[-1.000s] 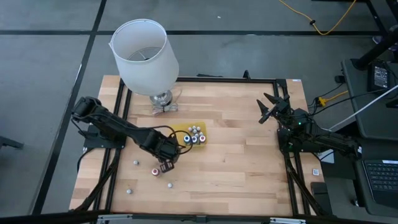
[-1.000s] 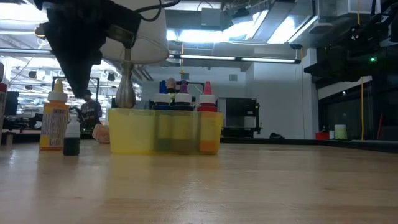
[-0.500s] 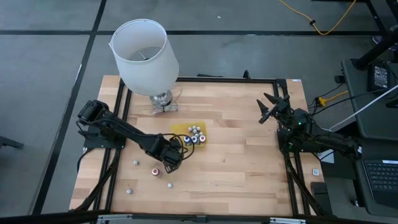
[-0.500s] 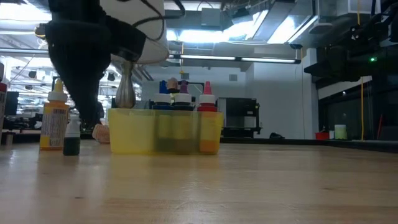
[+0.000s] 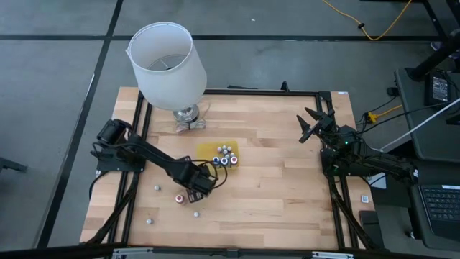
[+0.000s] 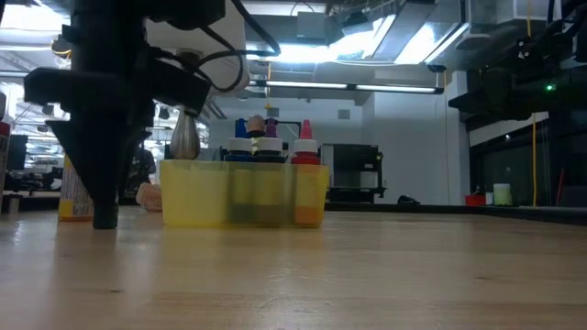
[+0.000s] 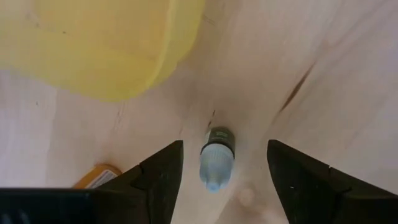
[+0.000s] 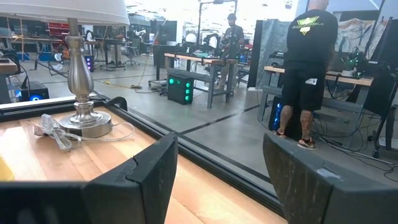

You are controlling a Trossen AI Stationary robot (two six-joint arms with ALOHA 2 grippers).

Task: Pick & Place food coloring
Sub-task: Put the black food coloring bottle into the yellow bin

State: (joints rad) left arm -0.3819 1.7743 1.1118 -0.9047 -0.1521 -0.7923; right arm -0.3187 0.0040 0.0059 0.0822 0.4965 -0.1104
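My left gripper stands open astride a small bottle standing on the wood at lower centre of the wrist frame, just beside the yellow tray. I should drop lower, centre it, then close gently. My right gripper waits open at the frame's right.

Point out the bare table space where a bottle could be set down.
Free: the wide wood between the yellow tray and the right pincer, and the near right corner. Crowded: around the left pincer, where loose food coloring bottles stand beside the tray.

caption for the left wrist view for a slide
Left gripper open, fingers straddling a small food coloring bottle beside the yellow tray.
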